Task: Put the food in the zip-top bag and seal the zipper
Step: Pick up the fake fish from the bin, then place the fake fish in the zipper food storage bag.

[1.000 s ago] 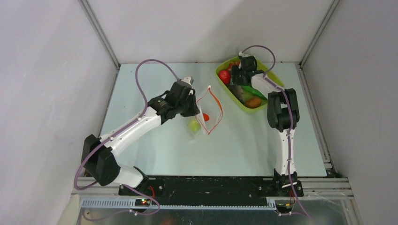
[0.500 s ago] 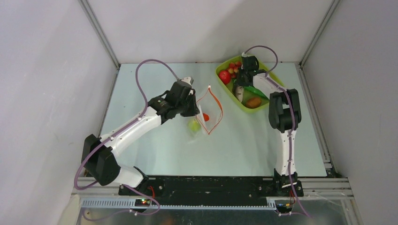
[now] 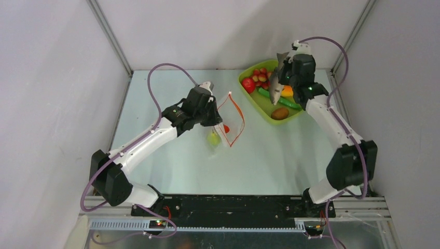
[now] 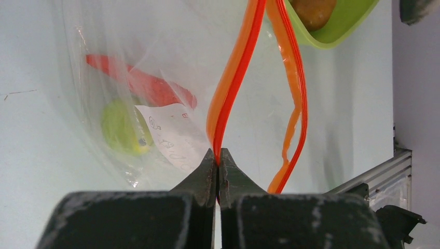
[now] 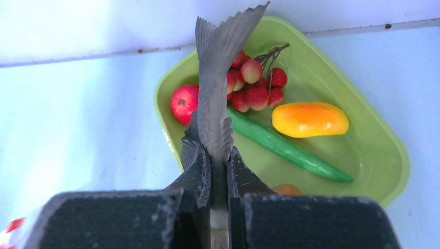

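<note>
The right claw (image 5: 218, 155) is clamped on the grey fish (image 5: 214, 78), which stands straight up out of its jaws toward the top of the wrist frame, tail fin uppermost. Beyond the fish lies the lime-green tray (image 5: 386, 155). It holds the red apple (image 5: 184, 104) at left, the red lychees (image 5: 257, 85) just beside the fish's tail, the orange mango (image 5: 310, 119) at right and the green cucumber (image 5: 285, 148) slanting below them. The brown kiwi (image 3: 280, 113) sits at the tray's lower end in the top view. The left claw (image 4: 218, 155) is pinched together on the zipper (image 4: 233, 88), on one lip of the zip-top bag (image 4: 93, 52), whose mouth gapes near the middle of the desk (image 3: 270, 155). Inside the bag, left of that claw, lie the carrot (image 4: 140, 85) and the green pear (image 4: 122, 127)
</note>
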Available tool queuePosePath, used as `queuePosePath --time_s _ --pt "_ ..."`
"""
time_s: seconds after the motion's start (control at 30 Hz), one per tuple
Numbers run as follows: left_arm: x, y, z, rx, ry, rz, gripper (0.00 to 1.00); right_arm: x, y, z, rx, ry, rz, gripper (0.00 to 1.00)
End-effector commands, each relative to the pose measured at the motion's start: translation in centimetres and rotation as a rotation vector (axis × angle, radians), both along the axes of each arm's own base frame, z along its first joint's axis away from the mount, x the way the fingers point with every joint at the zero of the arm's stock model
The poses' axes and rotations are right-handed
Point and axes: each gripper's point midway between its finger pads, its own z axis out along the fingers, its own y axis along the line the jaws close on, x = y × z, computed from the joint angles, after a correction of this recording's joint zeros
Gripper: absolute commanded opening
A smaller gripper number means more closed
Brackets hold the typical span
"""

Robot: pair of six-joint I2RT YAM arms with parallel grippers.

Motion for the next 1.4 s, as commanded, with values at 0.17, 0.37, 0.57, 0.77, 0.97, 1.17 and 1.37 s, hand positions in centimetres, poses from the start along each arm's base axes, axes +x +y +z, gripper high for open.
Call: queuePosePath --time_s 0.17,0.37,0.57,0.77,0.97,1.17,1.37 --pt "0.2 -1.5 3.4 -0.151 -0.037 0.004 0.01 -9.8 6.5 8.6 0.224 -0.295 0.191 0.0" --pt "-0.4 -1.5 3.4 -0.161 -0.022 0.007 0.0 -15.0 11.8 10.0 0.316 -0.412 0.211 0.0" --pt "-1.0 -1.1 3.5 -0.16 -0.014 0.008 0.0 -15.3 15.4 7.3 0.279 -0.407 0.105 0.0" --pt "-1.6 -0.9 4.2 -0.198 -0.037 0.007 0.0 -14.2 16.5 4.2 0.203 -0.378 0.05 0.0" --pt "-1.6 -1.0 4.3 -0.219 -0.034 0.011 0.0 -14.9 17.5 0.4 0.152 -0.271 0.059 0.0" --pt "-1.5 -1.0 3.8 -0.217 -0.017 0.028 0.0 -17.4 20.0 -1.4 0.094 -0.248 0.173 0.0" --pt "-1.4 -1.0 3.5 -0.225 -0.005 0.044 0.0 -19.6 21.0 -4.4 0.07 -0.152 0.233 0.0"
